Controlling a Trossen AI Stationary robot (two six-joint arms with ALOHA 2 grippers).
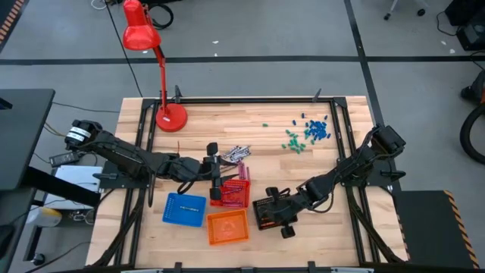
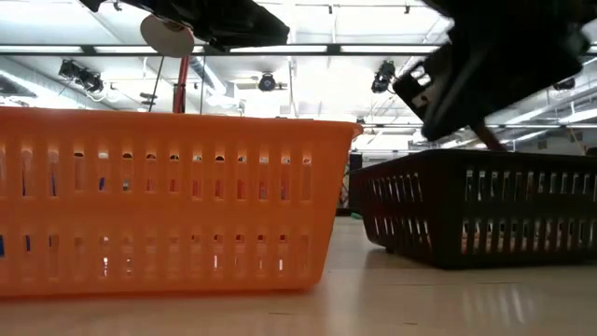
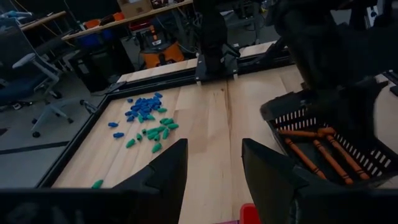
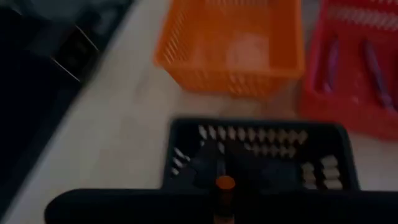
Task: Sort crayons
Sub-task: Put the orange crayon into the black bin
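High view shows the wooden table [image 1: 250, 152] with the red lamp [image 1: 151, 68] at the back-left corner, then four small trays near the front: blue tray [image 1: 184, 209], orange tray [image 1: 227, 227], red tray [image 1: 231, 194], black tray [image 1: 269, 214].

Risk, in my judgement: the right gripper [image 4: 224, 202] hangs over the black tray, fingers pressed together on an orange crayon [image 4: 224, 184]. If it lets go here, the crayon lands w/ the other orange crayons [image 3: 314, 155] already lying in the black tray, not in the orange tray just beside. Maybe that is intended, I cannot tell. A slanted stick can also bounce off the rim.

Left gripper [image 3: 211, 171] is beside the red tray, fingers spread and holding nothing, pointing across the table to the green and blue bits [image 3: 146, 121]. Its arm is held high and stretched from the left edge. The right arm is bent, reaching in from the right side.

Unsorted crayons [image 1: 236, 153] lie in a small pile behind the red tray; a few purple-ish ones [image 4: 351, 62] are inside it.
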